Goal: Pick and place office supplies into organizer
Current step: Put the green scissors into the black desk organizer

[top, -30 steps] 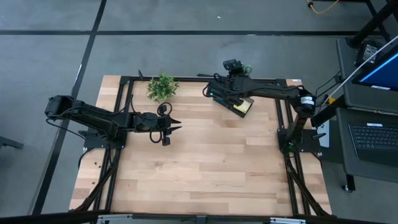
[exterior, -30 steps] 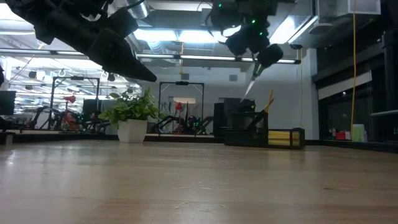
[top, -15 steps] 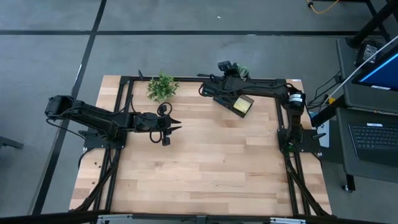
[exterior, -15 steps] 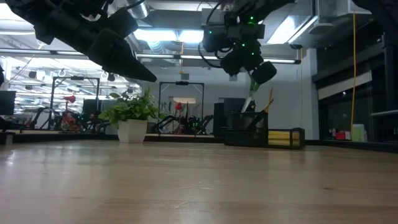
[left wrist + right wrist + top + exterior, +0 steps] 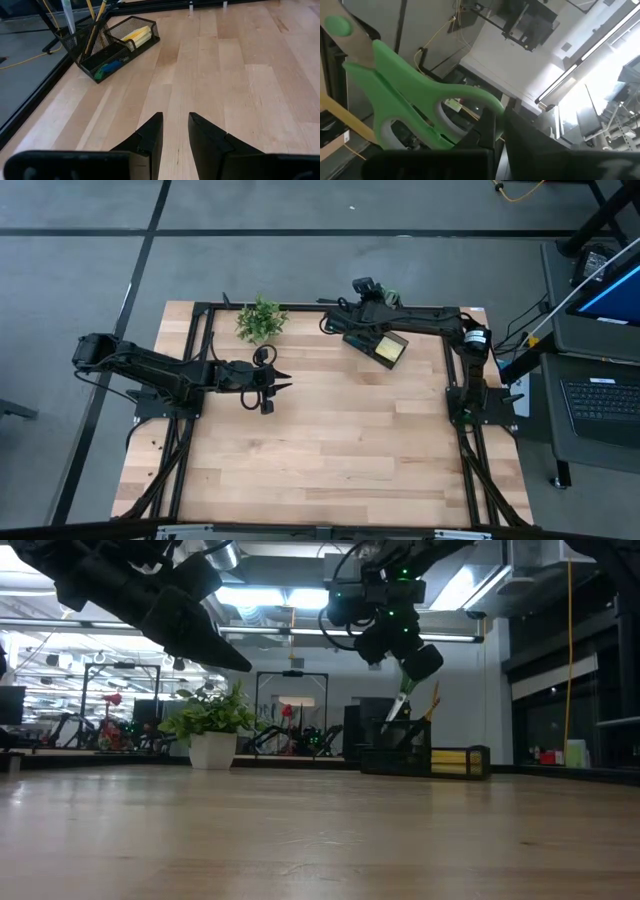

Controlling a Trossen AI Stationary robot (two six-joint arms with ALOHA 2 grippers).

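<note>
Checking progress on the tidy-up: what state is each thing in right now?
Organizer: upright on table, holding supplies.
Sticky-note pad: in organizer's tray.
Pencils: standing in upright compartment.
Scissors: gripped, above the organizer.
Right gripper: shut on scissors.
Left gripper: open, empty.
Potted plant: upright.

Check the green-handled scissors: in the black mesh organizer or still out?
Partly in, not released. The green-handled scissors are held by the right gripper above the black mesh organizer, blade tip dipping into its tall compartment in the low view.
</note>
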